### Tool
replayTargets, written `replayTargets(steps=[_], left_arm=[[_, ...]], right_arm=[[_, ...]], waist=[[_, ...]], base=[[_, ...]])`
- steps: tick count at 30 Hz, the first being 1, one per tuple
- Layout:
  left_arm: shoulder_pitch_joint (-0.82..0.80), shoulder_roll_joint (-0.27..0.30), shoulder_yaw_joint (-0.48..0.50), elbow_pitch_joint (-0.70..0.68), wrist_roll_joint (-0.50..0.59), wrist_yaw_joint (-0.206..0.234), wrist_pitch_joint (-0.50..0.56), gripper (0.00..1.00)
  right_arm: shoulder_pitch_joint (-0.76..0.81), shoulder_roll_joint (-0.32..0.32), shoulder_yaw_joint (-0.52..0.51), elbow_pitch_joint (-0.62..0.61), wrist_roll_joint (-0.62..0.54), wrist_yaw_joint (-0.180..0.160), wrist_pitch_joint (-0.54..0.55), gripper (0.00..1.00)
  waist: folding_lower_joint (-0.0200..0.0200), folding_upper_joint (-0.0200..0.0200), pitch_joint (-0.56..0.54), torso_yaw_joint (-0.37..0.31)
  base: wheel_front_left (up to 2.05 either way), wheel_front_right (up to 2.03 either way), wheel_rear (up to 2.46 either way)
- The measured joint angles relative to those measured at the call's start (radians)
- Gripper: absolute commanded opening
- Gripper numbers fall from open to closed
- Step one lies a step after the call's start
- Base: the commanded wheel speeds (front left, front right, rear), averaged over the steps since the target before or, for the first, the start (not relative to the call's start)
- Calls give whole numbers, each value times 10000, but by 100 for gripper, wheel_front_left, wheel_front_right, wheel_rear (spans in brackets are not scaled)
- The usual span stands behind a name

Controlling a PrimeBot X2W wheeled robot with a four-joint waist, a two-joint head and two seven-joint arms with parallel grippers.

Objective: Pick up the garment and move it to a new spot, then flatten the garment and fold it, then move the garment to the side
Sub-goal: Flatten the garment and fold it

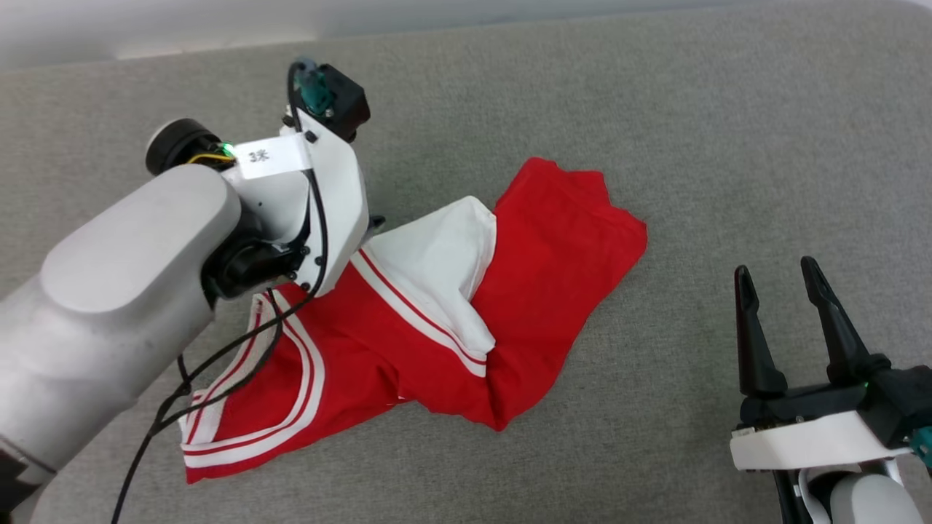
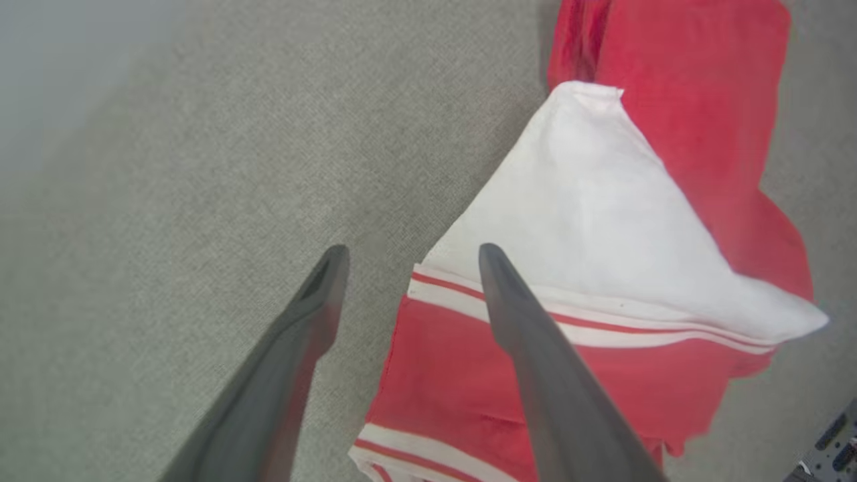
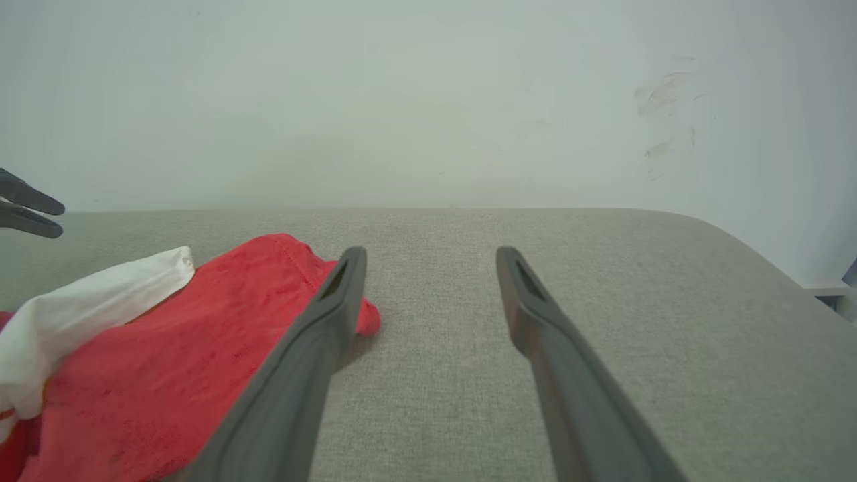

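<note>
1. Desk (image 1: 728, 145): covered in grey woven fabric, flat; its far right corner is rounded in the right wrist view.
2. Wall (image 3: 402, 100): plain off-white, rising directly behind the desk's far edge.
3. Scuff marks (image 3: 663, 100): several faint grey smudges on the wall, above the desk's rounded corner.
4. Pale ledge (image 3: 827, 289): small, just past the desk's corner against the wall; too little visible to identify.

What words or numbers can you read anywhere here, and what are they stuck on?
"3" then one small character, perhaps "米": white label on the left arm's wrist.
Garment: no readable lettering on the folds facing up.
</note>
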Motion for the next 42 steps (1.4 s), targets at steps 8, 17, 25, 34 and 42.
replayTargets(steps=[8, 17, 25, 34, 42], left_arm=[[-70, -679, -788, 1367, -197, -617, 1099, 100], [-44, -842, -1126, 1858, 134, -853, 1133, 0], [-537, -991, -842, 1218, 211, -880, -1312, 0], [-1184, -1480, -719, -230, 479, -880, -2314, 0], [-1752, -3323, -1057, 244, 968, -882, -2685, 0]], right_arm=[[-410, 0, 161, -25, 27, 0, 0, 100], [-431, 0, 58, 29, 77, 0, 0, 100], [-83, 2, -33, 98, 10, 0, 2, 100], [22, 2, 94, 12, 19, 0, 0, 100], [-155, -2, 81, -79, 217, 0, 0, 100]], waist=[[1, 0, 724, -463], [0, 0, 820, -585], [0, 0, -63, -275], [-1, 0, -388, -479], [-1, 0, 166, -1173]], base=[[0, 0, 0], [0, 0, 0], [0, 0, 0], [0, 0, 0], [0, 0, 0]])
